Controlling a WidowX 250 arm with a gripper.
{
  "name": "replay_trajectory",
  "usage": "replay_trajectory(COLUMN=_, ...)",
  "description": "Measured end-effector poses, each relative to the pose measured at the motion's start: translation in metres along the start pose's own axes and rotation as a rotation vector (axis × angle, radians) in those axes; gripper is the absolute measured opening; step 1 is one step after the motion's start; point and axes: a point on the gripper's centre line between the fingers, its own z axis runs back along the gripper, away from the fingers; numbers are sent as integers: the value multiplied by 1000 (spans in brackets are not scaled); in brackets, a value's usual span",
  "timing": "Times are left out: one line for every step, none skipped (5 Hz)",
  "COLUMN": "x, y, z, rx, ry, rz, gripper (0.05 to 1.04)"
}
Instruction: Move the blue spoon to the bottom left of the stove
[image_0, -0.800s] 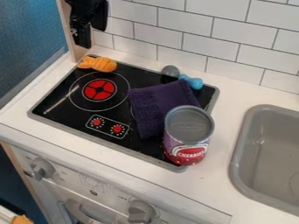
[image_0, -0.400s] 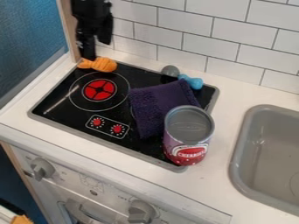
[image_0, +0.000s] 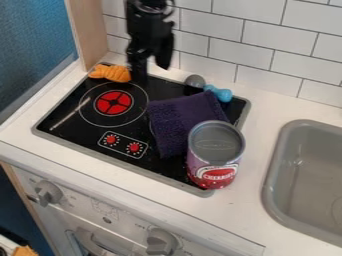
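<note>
Now the pincer hangs with its tips apart, the blue spoon is to its right, the orange toy is just left of it and the cloth is in front

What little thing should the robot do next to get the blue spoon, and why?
I think the gripper should slide sideways along the back of the stove, over to the blue spoon. Right now it hangs near the orange toy, looking open with nothing in it, and the spoon lies behind the purple cloth.
</note>
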Motion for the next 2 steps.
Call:
replay_trajectory(x=-21, y=-17, z=8, rx=-70, ry=64, rz=-106, gripper=999)
replay_trajectory(x=-36, y=-34, z=13, rx=-151, ry=110, rz=-179, gripper=999)
